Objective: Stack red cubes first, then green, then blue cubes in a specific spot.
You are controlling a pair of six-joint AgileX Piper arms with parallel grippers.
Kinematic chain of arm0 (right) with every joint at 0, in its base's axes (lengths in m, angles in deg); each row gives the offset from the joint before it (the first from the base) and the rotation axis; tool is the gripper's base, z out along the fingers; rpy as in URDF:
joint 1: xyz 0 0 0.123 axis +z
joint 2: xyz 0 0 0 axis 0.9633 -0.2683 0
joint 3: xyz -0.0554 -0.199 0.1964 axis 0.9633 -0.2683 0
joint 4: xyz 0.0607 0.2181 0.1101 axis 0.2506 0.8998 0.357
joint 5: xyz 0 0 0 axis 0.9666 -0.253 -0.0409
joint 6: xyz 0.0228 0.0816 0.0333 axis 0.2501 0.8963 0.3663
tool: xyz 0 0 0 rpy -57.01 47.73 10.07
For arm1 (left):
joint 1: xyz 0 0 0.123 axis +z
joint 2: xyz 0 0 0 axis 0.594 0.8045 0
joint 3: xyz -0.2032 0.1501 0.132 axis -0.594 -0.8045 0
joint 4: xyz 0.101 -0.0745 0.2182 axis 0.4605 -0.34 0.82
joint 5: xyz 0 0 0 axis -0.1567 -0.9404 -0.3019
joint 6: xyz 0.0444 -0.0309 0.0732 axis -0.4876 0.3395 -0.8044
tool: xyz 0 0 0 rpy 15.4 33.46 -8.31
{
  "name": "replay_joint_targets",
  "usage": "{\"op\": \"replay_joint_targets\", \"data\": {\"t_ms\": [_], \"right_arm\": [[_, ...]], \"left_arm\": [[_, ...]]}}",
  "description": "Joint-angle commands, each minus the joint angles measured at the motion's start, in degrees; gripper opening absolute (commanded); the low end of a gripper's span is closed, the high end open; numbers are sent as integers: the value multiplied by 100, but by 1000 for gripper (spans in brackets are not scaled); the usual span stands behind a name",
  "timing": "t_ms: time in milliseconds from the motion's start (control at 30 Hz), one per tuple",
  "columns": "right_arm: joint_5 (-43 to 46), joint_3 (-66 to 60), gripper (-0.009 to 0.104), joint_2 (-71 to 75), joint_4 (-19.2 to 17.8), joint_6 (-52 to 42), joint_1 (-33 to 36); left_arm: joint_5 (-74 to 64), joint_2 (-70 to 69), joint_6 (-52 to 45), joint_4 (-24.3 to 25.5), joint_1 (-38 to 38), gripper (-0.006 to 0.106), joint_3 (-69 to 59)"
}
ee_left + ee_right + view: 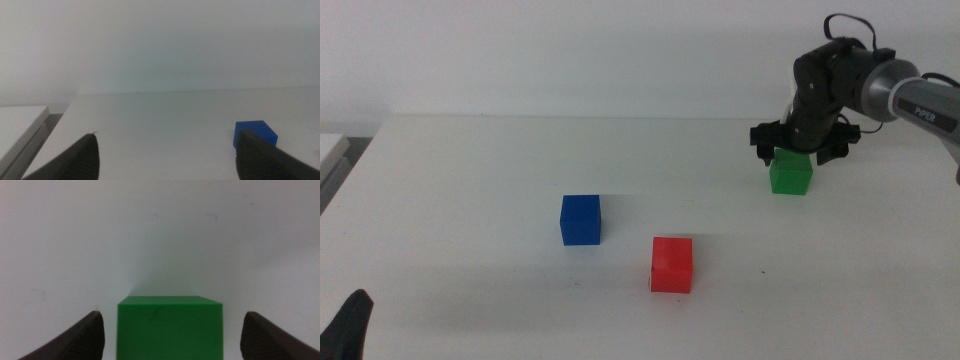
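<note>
The red cube [671, 264] sits on the white table at front centre. The blue cube [580, 219] rests to its left and a little farther back. At the right the green cube [791, 171] stands on the table, with my right gripper [798, 150] hovering at its top. In the right wrist view the green cube [170, 327] lies centred between the jaws of the right gripper [172, 314], which is open and clear of both sides. A short dark tick with faint specks [212, 216] marks the tabletop beyond it; I cannot tell if this is the specific spot. My left gripper [350, 325] waits open at the bottom left.
The left wrist view shows the blue cube [254, 134] beside one jaw, and the table's left edge with a white ledge [20, 125] beyond it. The wall runs along the table's far edge [620, 115].
</note>
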Motion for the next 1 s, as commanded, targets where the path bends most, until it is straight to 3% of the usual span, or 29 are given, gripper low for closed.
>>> {"op": "replay_joint_targets", "data": {"t_ms": [0, 67, 233, 333, 467, 600, 733, 967], "right_arm": [[75, 39, 84, -80, -23, 49, -106], [87, 39, 75, -126, -23, 49, -129], [97, 39, 23, -83, -46, 240, -120], [-95, -324, 1, 377, -411, 602, 76], [218, -1831, -1, 2015, -824, 1601, 639], [250, -2829, -1, 3298, -1334, 2453, 1842], [-322, -2503, -1, 3317, -1308, 2884, 2794], [-1482, -1314, -1, 2189, -1215, 3107, 3343]], "left_arm": [[75, -22, 41, -8, 19, 94, 1], [75, -22, 41, -8, 19, 94, 1], [75, -22, 41, -8, 19, 94, 1], [75, -22, 41, -8, 19, 94, 1], [75, -22, 41, -8, 19, 94, 1], [75, -22, 41, -8, 19, 94, 1], [75, -22, 41, -8, 19, 94, 1], [75, -22, 41, -8, 19, 94, 1]]}}
